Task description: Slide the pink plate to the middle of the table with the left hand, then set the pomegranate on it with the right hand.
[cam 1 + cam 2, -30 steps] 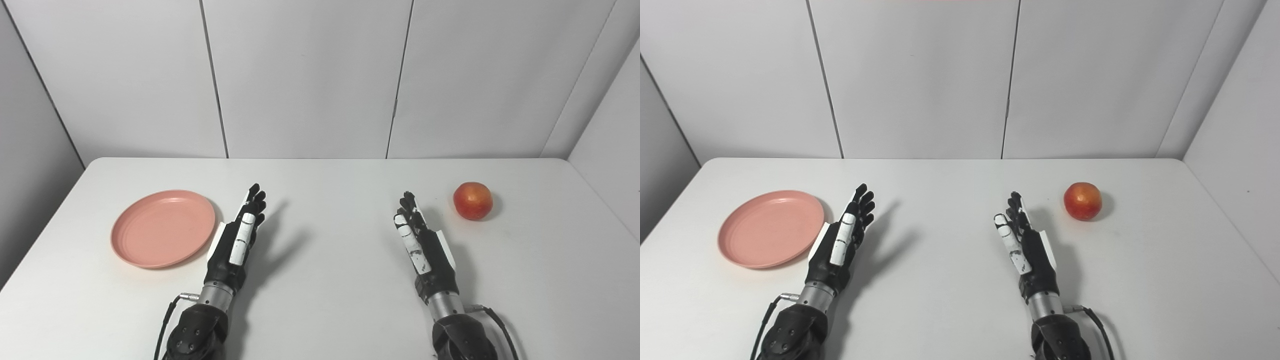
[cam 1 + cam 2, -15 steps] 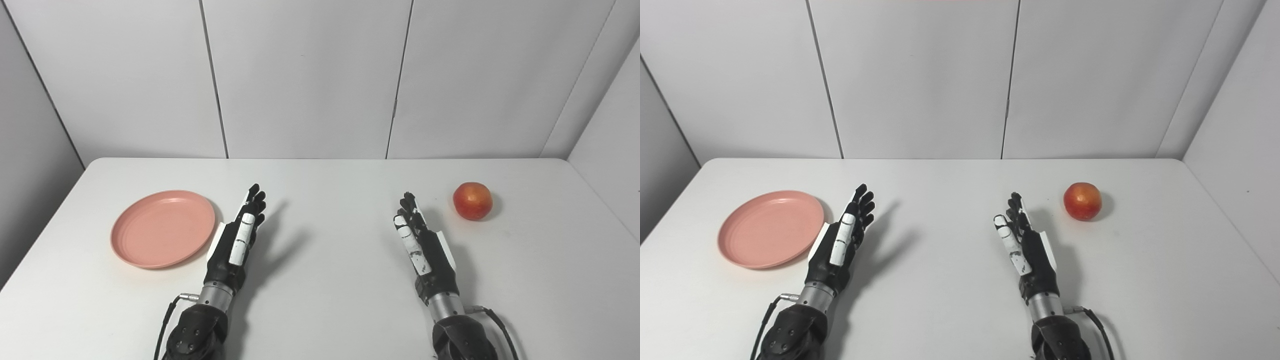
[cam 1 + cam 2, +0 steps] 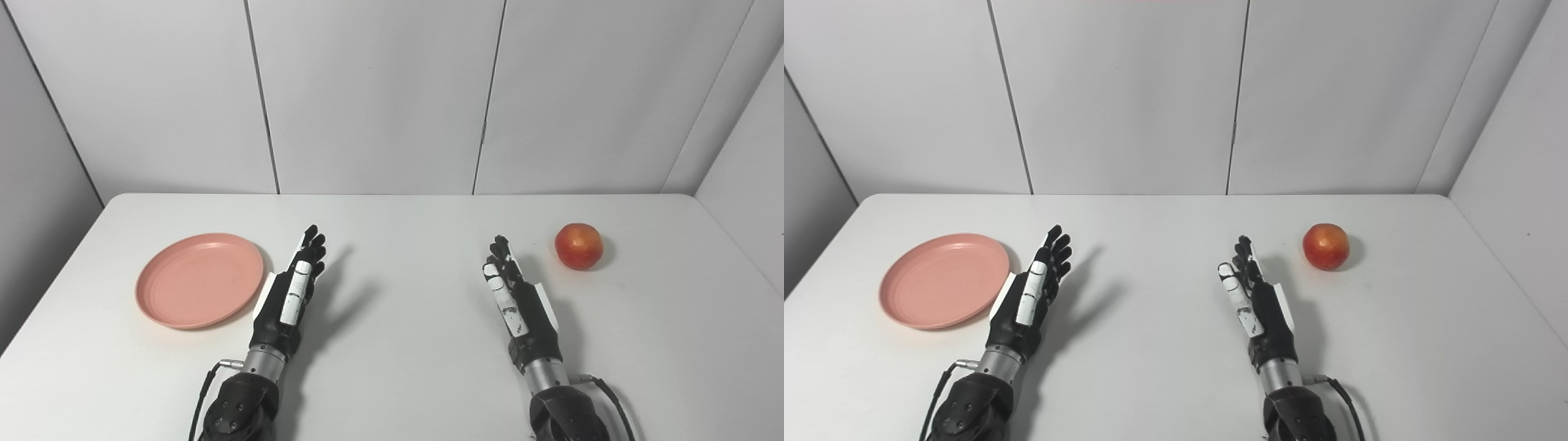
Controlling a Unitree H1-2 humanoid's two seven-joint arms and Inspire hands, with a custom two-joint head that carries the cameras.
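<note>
Left eye view shows me the pink plate (image 3: 200, 280) on the left part of the white table (image 3: 404, 361), not in the middle yet. My left hand (image 3: 286, 297) is just beside its right rim, fingers stretched forward and holding nothing; I cannot tell if it touches the rim. My right hand (image 3: 517, 303) is also released, empty. I see the pomegranate (image 3: 579, 245) near it, farther right, untouched.

Left hand (image 3: 286, 300) and right hand (image 3: 517, 303) are alike: black fingers and palm shell, a white strip along the uppermost finger, white side plate, silver cylindrical wrist, black forearm housing with small screws, thin black cable at each wrist.
</note>
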